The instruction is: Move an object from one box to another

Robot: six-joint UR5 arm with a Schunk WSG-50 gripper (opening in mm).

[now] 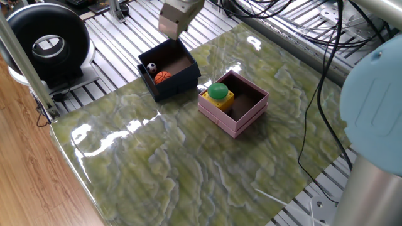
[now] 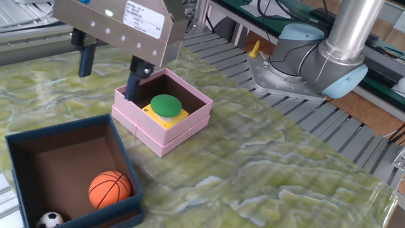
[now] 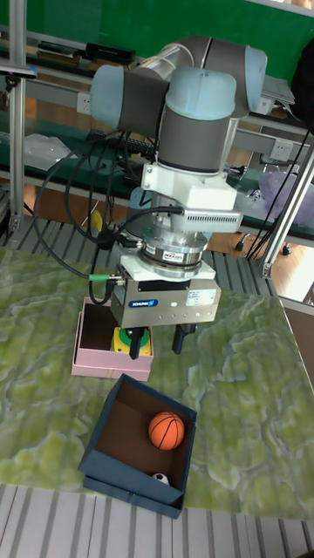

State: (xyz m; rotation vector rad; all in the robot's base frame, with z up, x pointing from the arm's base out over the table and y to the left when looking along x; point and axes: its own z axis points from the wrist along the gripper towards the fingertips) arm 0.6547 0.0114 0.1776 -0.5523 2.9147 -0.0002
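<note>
Nothing is moved yet: the basketball [image 2: 110,189] and a small soccer ball [image 2: 49,220] lie in the navy box [image 2: 82,127] near the surface's edge. The claw [image 3: 159,343] hangs spread and empty above; the pink box [image 2: 190,124] holds a green-topped block [image 2: 166,106].

One fixed view looks down steeply from high above a table [image 1: 188,169] corner, fairly far off, taking in the whole marbled top; the other fixed view sits low and close on the opposite side, facing the arm base [image 2: 297,69] across the table; the tall fixed view stands in front of the arm, well above table height, looking down at it. All three share the navy box [image 1: 168,74] [image 2: 69,171] [image 3: 135,445] and the pink box [image 1: 233,103] [image 2: 161,114] [image 3: 100,349].
</note>
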